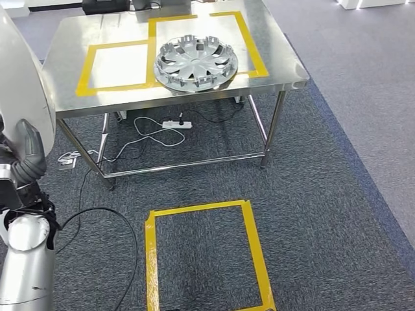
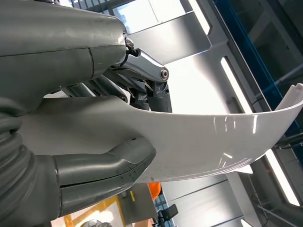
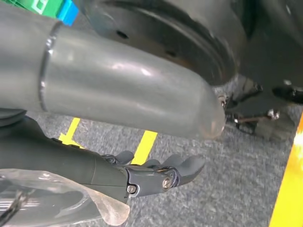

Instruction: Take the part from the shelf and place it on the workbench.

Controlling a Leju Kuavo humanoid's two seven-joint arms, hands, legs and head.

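Left hand (image 2: 89, 123) is gripping a white curved part (image 2: 214, 137), thumb pressing one face and darker fingers (image 2: 143, 80) clamping the other; in the head view this part (image 1: 22, 78) is sitting at the far left edge, raised above the left arm (image 1: 24, 259). Steel workbench (image 1: 73, 97) is standing ahead, yellow tape rectangles (image 1: 88, 68) marking its top, and a silver hubcap (image 1: 196, 63) is lying in the right-hand rectangle, overlapping the tape line. Power strip (image 1: 177, 124) and cables are lying on the carpet beneath. Yellow floor square (image 1: 205, 253) is sitting near, in front of the bench. Right hand (image 3: 150, 172) is hanging over the carpet, fingers nearly straight and apart, holding nothing.
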